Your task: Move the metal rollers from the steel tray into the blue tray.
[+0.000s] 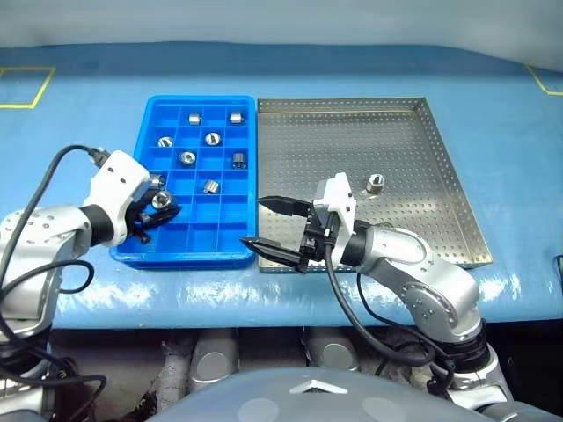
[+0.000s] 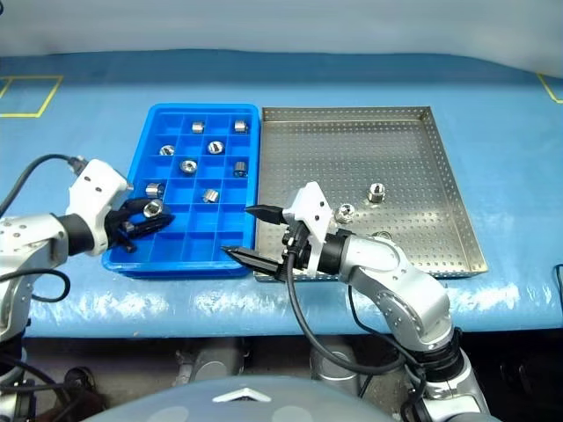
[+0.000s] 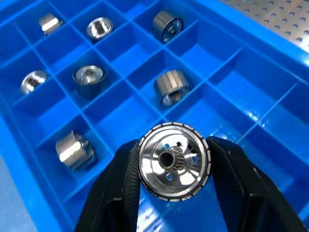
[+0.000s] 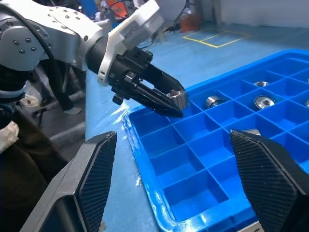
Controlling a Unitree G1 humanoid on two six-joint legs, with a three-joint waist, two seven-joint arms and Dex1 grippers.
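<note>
My left gripper (image 1: 158, 209) is shut on a shiny metal roller (image 1: 161, 200) and holds it just above the near left compartments of the blue tray (image 1: 202, 100). The left wrist view shows that roller (image 3: 174, 161) end on between the two black fingers (image 3: 116, 188). Several other rollers (image 1: 187, 158) lie in the tray's far compartments. Three rollers (image 2: 376, 191) (image 2: 346, 211) rest on the steel tray (image 1: 352, 132). My right gripper (image 1: 255, 221) is open and empty, pointing left over the seam between the two trays at their near edge.
Both trays sit side by side on a blue table cover (image 1: 79, 132). Yellow tape marks (image 1: 26, 88) lie at the far left and far right corners. The table's front edge (image 1: 264, 299) runs just below the trays.
</note>
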